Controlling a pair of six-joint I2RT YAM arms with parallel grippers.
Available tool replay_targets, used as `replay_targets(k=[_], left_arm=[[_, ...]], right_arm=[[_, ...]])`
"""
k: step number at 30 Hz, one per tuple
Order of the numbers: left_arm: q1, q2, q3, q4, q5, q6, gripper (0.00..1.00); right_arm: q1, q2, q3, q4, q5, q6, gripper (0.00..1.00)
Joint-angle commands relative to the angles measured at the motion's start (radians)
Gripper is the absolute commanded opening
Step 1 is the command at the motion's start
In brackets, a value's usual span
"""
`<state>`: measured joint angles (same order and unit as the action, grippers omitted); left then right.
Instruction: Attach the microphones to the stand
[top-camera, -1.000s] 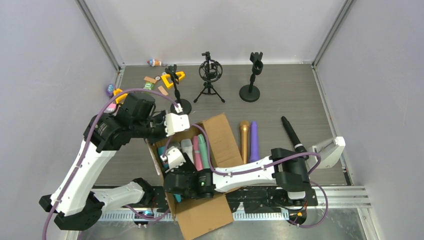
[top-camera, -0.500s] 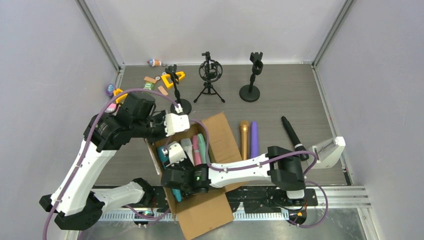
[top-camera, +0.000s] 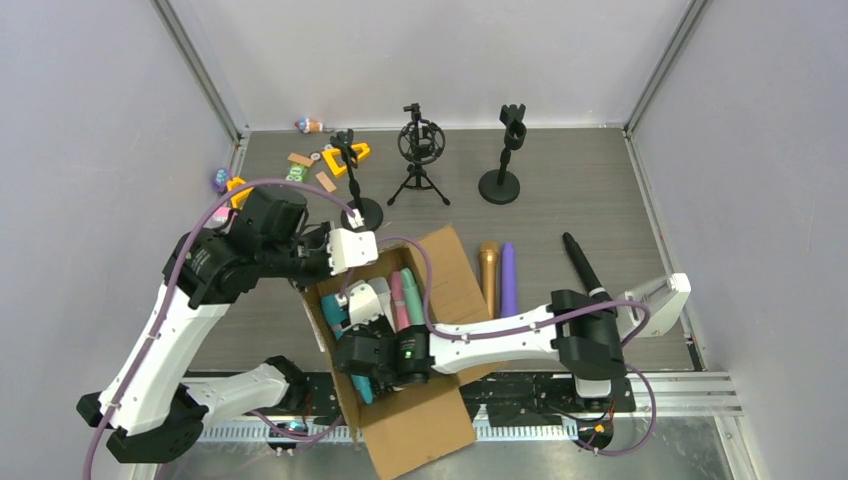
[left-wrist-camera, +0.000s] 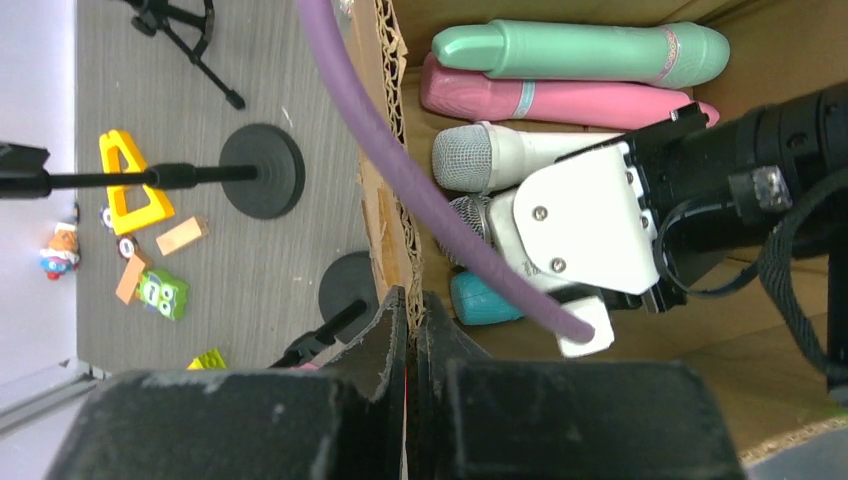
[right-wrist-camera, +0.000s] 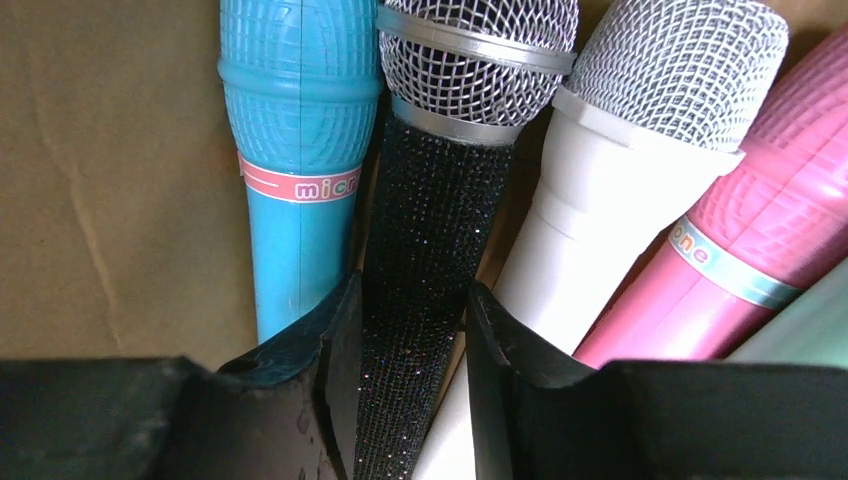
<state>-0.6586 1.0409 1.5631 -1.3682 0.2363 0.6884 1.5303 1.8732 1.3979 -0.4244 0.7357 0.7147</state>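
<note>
Black-glitter mesh-headed microphone (right-wrist-camera: 420, 230), crowded in the brown cardboard box (right-wrist-camera: 110, 200): my right gripper (right-wrist-camera: 412, 300) clamps it, left gripper (left-wrist-camera: 408, 310) pinches the box's wall.

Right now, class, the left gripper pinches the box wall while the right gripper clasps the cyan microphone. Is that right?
Not the cyan microphone: the right wrist view shows the right gripper clasping the glitter microphone beside it. The rest stands.

The left arm (top-camera: 160, 330) rears up and folds forward at the elbow, the left gripper (left-wrist-camera: 408, 302) pressed shut. The right arm (top-camera: 500, 335) reaches low and leftward, the right gripper (right-wrist-camera: 412, 305) angled down, fingers a narrow gap apart.
</note>
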Motion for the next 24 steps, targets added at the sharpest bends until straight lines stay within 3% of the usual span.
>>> replay_targets(k=[1,12,20,24], left_arm=[[-0.019,-0.028,0.003,0.000,0.117,-0.012,0.00],[-0.019,-0.041,-0.027,0.008,0.089,0.000,0.00],[-0.019,-0.050,-0.049,0.009,0.060,0.010,0.00],[-0.021,-0.047,-0.043,0.010,0.058,0.013,0.00]], right_arm=[[0.011,-0.127,-0.083,-0.011,0.021,-0.071,0.05],[0.037,-0.375,-0.159,-0.016,0.042,-0.077,0.05],[0.029,-0.607,-0.249,-0.214,0.188,-0.022,0.05],[-0.044,-0.734,-0.330,-0.310,0.208,-0.005,0.05]])
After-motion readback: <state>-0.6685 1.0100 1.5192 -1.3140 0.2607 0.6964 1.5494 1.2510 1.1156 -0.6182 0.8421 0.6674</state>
